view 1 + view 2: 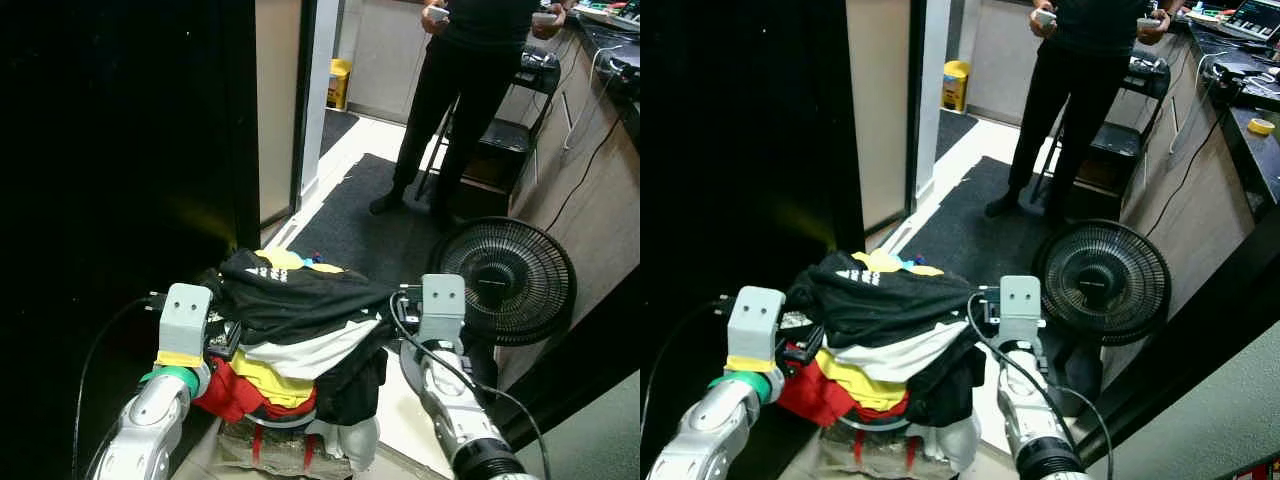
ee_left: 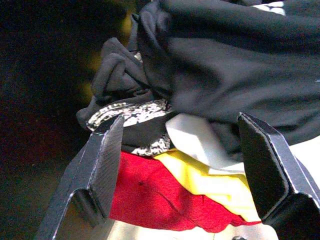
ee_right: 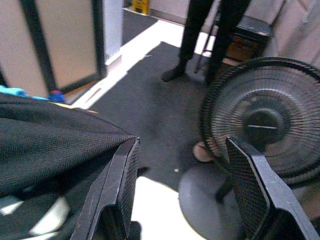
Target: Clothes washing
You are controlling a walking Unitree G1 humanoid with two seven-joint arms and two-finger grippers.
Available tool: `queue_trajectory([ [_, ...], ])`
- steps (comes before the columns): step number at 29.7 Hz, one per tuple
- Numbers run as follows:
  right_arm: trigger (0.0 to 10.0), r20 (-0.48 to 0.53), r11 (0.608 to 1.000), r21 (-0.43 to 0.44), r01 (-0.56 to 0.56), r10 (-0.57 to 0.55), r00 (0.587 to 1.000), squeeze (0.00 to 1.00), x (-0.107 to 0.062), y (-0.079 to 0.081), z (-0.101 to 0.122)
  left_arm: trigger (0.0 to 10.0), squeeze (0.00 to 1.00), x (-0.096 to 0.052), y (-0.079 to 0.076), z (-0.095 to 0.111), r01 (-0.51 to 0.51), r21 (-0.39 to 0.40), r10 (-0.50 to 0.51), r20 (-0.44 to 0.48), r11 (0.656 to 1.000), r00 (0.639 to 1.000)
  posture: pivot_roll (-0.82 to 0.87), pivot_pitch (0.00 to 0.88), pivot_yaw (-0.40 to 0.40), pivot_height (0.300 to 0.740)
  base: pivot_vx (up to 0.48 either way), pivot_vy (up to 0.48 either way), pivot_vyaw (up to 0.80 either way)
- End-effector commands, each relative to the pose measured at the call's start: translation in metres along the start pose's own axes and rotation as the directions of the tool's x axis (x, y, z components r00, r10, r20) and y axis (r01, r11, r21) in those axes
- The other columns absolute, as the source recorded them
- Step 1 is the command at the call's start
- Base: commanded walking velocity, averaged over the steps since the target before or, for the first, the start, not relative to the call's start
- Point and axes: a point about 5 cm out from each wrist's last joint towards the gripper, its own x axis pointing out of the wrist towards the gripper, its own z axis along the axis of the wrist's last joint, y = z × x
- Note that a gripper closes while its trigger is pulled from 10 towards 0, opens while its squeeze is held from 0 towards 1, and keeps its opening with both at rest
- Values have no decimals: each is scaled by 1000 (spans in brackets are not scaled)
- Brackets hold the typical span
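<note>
The laundry pile (image 1: 295, 330) rests on a support between both arms, low in front of me: a black shirt on top, white, yellow and red pieces under it, and a grey wrapped bundle on the floor beneath. The left gripper (image 2: 192, 165) has its fingers spread wide against the pile's left side, with red and yellow cloth showing between them. The right gripper (image 3: 182, 185) is spread too; the black shirt presses against one finger, and nothing sits between the two.

So the load is resting on its support, not pinched. To carry it well I would push both arms inward evenly and level, move slowly, and watch the hanging grey piece, which looks the likeliest to slip.

Ahead lies a dark mat (image 1: 370, 225) on a pale floor (image 1: 345, 150). A fan (image 1: 503, 280) stands just to my right, close enough to clip in a turn. A person (image 1: 455, 90) in black stands at the mat's far end, beside a counter (image 1: 1240, 80). A yellow bin (image 1: 339, 82) sits beyond. My left is very dark; I think it is a wall or door, but can't be sure.
</note>
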Motion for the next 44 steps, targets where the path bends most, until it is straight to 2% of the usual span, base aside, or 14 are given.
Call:
queue_trajectory([
  [1,10000,-29,1000,4,28,-28,999,0,-1,-5,-5,10000,0,0,-1,-6,7,2,-7,-25,1000,1000,10,185,-1,740,0,0,0],
  [4,10000,-43,1000,17,3,-3,999,0,2,-4,-4,10000,0,0,-1,-6,8,3,-8,-24,1000,1000,11,184,2,740,0,0,0],
  [6,10000,-6,974,44,-221,222,975,0,7,22,10,10000,0,0,-1,-5,11,7,-10,-25,1000,1000,14,185,6,740,0,0,0],
  [7,10000,-6,974,44,-221,222,975,0,7,22,10,10000,0,0,-1,-5,11,7,-10,-25,1000,1000,14,185,6,740,0,0,0],
  [9,10000,29,925,68,-375,373,927,0,7,43,21,10000,0,-1,-1,-5,12,8,-12,-24,1000,1000,23,189,6,740,0,0,0],
  [11,10000,14,908,115,-403,404,915,0,8,52,24,10000,0,-2,0,-4,9,10,-8,-24,1000,1000,40,198,2,740,0,0,0],
  [14,10000,-3,904,150,-400,405,914,0,9,55,24,10000,0,-3,1,-4,5,11,-5,-24,1000,1000,40,198,2,740,0,0,0],
  [17,10000,-46,868,247,-431,454,890,0,9,64,20,10000,0,-7,4,-6,-6,13,6,-30,1000,1000,51,207,1,740,0,0,0],
  [22,10000,-56,819,242,-519,546,836,0,3,77,17,10000,0,-9,6,-6,-13,16,13,-33,1000,999,61,218,-5,740,0,0,0],
  [26,10000,-80,814,244,-527,558,826,0,0,79,12,10000,0,-10,6,-6,-15,16,16,-34,1000,999,67,221,-6,740,0,0,0],
  [30,10000,-173,800,266,-538,589,789,0,-10,84,-10,10000,0,-12,7,-7,-20,18,20,-38,1000,999,76,228,-4,740,0,0,0],
  [40,10000,-262,772,299,-561,631,730,0,-15,92,-18,10000,0,-13,5,-5,-15,19,16,-39,1000,999,86,232,-2,740,0,0,0],
  [43,10000,-267,773,324,-546,628,731,0,-15,92,-19,10000,0,-14,5,-5,-15,18,16,-39,1000,999,87,233,-2,740,0,0,0],
  [44,10000,-251,739,354,-573,665,703,0,-17,95,-18,10000,0,-15,5,-5,-16,18,16,-40,1000,999,91,240,-1,740,0,0,0],
])
